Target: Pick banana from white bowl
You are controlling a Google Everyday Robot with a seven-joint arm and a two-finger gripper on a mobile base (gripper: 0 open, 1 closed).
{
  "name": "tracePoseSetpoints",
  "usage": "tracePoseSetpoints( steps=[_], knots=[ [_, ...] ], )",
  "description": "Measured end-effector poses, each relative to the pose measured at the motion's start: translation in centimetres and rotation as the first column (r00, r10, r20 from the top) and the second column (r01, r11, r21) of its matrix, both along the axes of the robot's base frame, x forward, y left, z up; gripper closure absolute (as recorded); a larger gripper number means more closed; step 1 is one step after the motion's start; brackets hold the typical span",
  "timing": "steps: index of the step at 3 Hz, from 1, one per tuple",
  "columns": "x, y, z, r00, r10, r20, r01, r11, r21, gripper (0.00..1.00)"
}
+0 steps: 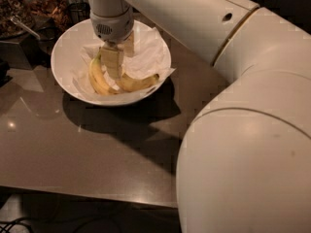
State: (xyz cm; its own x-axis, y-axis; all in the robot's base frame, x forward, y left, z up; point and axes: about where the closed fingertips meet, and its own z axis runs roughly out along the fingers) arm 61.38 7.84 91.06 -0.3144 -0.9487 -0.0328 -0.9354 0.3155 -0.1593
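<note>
Low over banana (141, 83), gripper (119, 62); paper (147, 52) around

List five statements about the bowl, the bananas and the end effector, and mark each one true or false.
1. The white bowl holds two bananas: the banana and a second banana. True.
2. The end effector hangs over bare table beside the bowl. False: it is down inside the bowl, at the bananas.
3. Crumpled white paper lines the bowl. True.
4. The bowl stands on the floor. False: it stands on the brown table.
5. The banana is lifted clear of the bowl. False: it lies on the paper inside.
</note>
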Motion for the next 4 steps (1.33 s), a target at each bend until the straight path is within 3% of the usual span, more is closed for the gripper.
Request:
tracePoseSetpoints(
  steps=[1,2,4],
  knots=[
    [0.6,0.1,-0.8,0.9992,0.013,-0.038,-0.013,1.000,0.024,0.48],
    [1.3,0.1,-1.4,0.9979,0.023,-0.061,-0.020,0.999,0.039,0.38],
    [2.2,-0.6,-3.0,0.9916,0.009,-0.129,0.003,0.996,0.091,0.34]
  ],
)
